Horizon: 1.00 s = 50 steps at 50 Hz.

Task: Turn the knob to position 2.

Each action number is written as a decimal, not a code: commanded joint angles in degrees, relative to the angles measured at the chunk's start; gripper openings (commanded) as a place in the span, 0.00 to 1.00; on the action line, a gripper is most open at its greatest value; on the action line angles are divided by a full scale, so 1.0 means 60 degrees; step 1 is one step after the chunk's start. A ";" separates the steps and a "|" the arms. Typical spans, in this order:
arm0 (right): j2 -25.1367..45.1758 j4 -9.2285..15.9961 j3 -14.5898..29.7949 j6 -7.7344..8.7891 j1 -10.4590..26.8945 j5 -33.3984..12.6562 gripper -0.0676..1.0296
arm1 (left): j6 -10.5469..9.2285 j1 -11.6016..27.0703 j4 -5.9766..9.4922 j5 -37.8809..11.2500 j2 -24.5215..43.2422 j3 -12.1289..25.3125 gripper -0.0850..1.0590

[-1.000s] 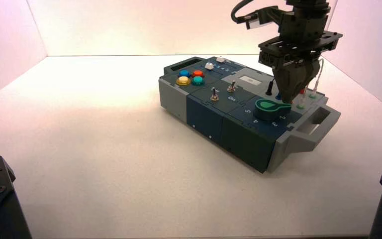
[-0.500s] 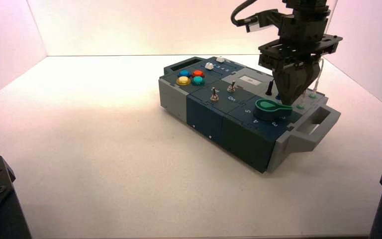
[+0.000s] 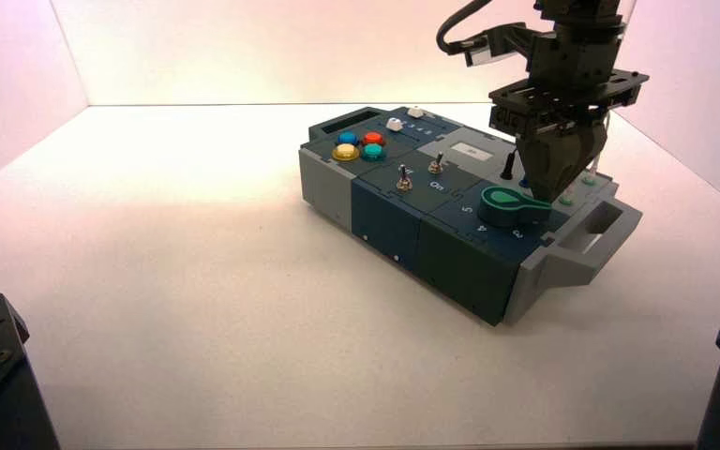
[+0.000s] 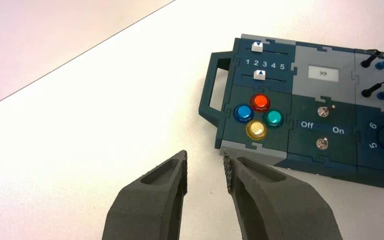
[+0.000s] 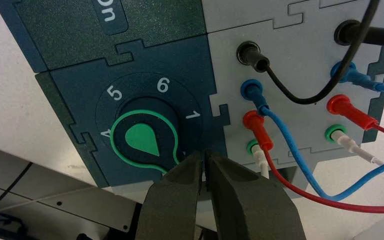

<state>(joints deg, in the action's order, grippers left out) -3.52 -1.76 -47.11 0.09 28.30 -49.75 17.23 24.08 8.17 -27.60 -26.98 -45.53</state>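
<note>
Turning appears under way, the teardrop knob met at its tip by the right gripper, jaws closed; alignment with 2 must be checked next. The left gripper, jaws apart, is parked over the tabletop's left side.

- The knob's tip runs out of sight behind the right gripper in the right wrist view; contact between them cannot be made out.
- The dial's 2 is hidden in every view, the 3 in the right wrist view.
- The left wrist view's right edge cuts off the knob.
- The display's digits are too small in the high view.
</note>
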 commanded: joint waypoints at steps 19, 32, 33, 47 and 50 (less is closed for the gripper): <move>-0.0103 0.0044 0.0088 0.0015 0.0044 -0.0029 0.09 | 0.0059 0.0000 0.0015 0.0044 -0.0132 0.0132 0.43; -0.0366 -0.0161 0.0483 -0.0015 -0.0015 -0.0015 0.09 | 0.0059 0.0000 0.0015 0.0044 -0.0132 0.0117 0.43; -0.0381 -0.0176 0.0498 0.0000 -0.0015 -0.0029 0.09 | 0.0059 0.0000 0.0015 0.0044 -0.0132 0.0117 0.43; -0.1260 -0.0220 0.0776 -0.0029 -0.0015 -0.0015 0.09 | 0.0059 0.0000 0.0015 0.0044 -0.0132 0.0088 0.43; -0.1553 -0.0205 0.0835 -0.0044 0.0000 -0.0015 0.09 | 0.0059 0.0015 0.0015 0.0044 -0.0132 0.0088 0.43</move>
<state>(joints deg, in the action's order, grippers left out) -9.05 -2.99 -44.03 0.00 28.21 -50.01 17.23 24.08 8.17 -27.60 -26.98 -45.62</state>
